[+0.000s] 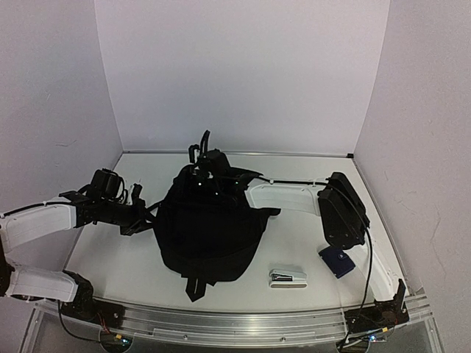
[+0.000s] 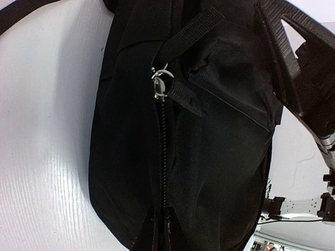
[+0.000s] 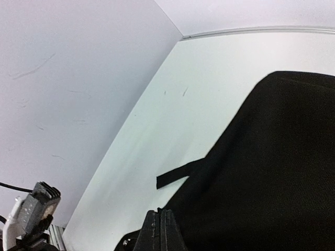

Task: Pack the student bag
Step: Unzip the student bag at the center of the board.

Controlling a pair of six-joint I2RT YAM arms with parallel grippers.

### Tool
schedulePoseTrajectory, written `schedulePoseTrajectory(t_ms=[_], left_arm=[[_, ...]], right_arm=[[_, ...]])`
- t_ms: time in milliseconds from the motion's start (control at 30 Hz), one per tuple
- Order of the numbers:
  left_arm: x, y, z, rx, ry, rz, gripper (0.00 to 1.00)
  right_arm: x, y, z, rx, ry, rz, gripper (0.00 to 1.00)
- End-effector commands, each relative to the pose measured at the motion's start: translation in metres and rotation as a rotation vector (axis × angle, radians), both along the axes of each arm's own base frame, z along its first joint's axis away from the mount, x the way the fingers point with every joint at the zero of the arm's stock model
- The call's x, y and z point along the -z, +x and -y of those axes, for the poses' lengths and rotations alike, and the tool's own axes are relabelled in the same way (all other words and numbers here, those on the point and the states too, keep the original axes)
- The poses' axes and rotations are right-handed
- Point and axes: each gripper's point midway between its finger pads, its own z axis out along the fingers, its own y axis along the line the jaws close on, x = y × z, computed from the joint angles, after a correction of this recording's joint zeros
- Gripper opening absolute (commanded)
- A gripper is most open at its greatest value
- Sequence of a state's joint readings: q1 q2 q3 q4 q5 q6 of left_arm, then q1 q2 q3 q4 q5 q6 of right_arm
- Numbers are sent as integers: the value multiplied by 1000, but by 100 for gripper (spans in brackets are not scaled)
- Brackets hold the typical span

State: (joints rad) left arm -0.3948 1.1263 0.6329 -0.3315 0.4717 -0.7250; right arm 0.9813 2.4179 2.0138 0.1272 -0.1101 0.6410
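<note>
Bag: the student bag [image 1: 210, 232] sat mid-table, slumped, with its straps trailing toward the near edge.
Zipper: the zipper pull [image 2: 159, 86] was part-way along the side seam. The teeth below it looked closed, with a possible gap at the bottom of the left wrist view (too dark to be sure).
Contents: hidden, no view inside.
Left gripper: the left gripper [image 1: 138, 218] was at the bag's left flank. Only one finger [image 2: 296, 57] showed clearly, but the gripper was nearly shut.
Right gripper: the right gripper [image 1: 204, 160] was at the bag's far top. Its fingers [image 3: 153, 232] looked pressed together with fabric just beside them; any pinch was unclear.
Outside: a white-grey stapler-like item [image 1: 287, 276] and a blue flat item [image 1: 338, 262] lay on the table [image 1: 110, 265], right of the bag and apart from it.
Progress: judged unfinished. Two items were out and the bag looked mostly zipped, so opening it was likely needed first.
</note>
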Motion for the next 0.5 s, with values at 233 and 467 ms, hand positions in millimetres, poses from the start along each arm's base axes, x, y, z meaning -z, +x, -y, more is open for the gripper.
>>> schedulePoseTrajectory(t_ms=[233,467], left_arm=[[-10,6,3,-3,-24,69,0],[-18,27,-24,-90,-6,80,0]], right_arm=[[-36,-17,-35,-75,163,71,0],[-97,-18,15,47,112,201,67]])
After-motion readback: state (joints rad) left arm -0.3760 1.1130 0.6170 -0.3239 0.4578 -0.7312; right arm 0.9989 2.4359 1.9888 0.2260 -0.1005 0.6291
